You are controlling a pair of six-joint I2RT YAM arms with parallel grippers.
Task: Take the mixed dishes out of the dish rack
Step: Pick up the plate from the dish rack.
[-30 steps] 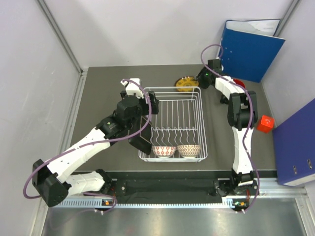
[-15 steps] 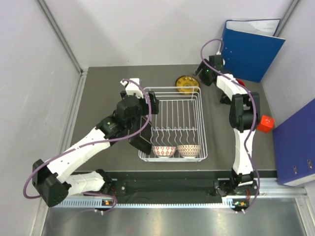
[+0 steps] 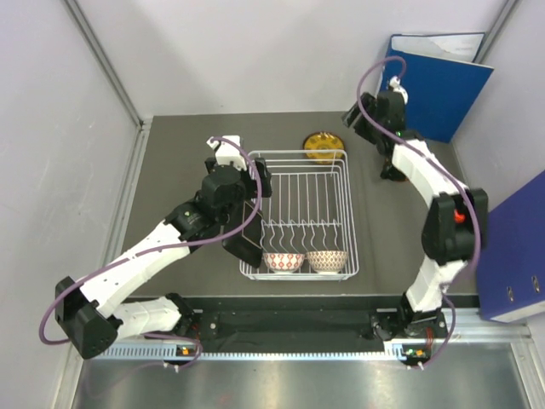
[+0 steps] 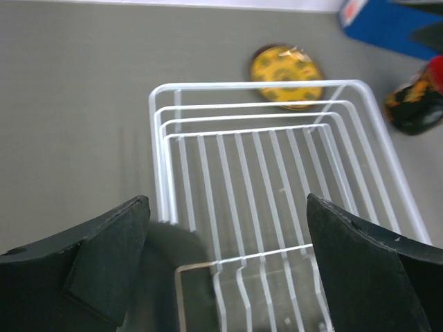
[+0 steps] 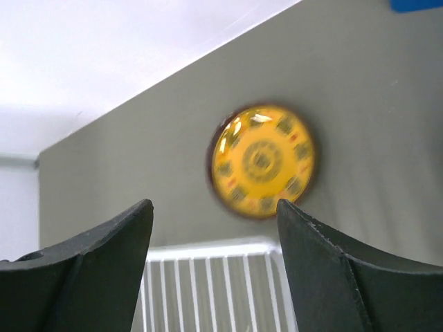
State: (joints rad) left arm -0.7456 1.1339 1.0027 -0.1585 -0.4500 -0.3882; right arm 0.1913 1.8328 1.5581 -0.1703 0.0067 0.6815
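The white wire dish rack (image 3: 341, 192) holds two small patterned bowls (image 3: 283, 261) (image 3: 327, 260) at its near end. A black square plate (image 3: 243, 247) leans at its left side by the prongs. The yellow plate (image 3: 324, 145) lies flat on the table past the rack's far edge. My right gripper (image 3: 352, 119) hangs open and empty above and right of the yellow plate (image 5: 263, 161). My left gripper (image 3: 258, 177) is wide open over the rack (image 4: 277, 173), holding nothing. The red mug (image 4: 435, 69) shows blurred right of the rack; my right arm hides it from above.
A blue binder (image 3: 434, 81) stands at the back right and another (image 3: 511, 256) along the right edge. A small red cube (image 3: 457, 216) peeks from behind my right elbow. Grey walls close in the left and far sides.
My right gripper has opened wider and drawn up and back from the yellow plate, which stays on the table. Its elbow swung right. The left arm has not moved.
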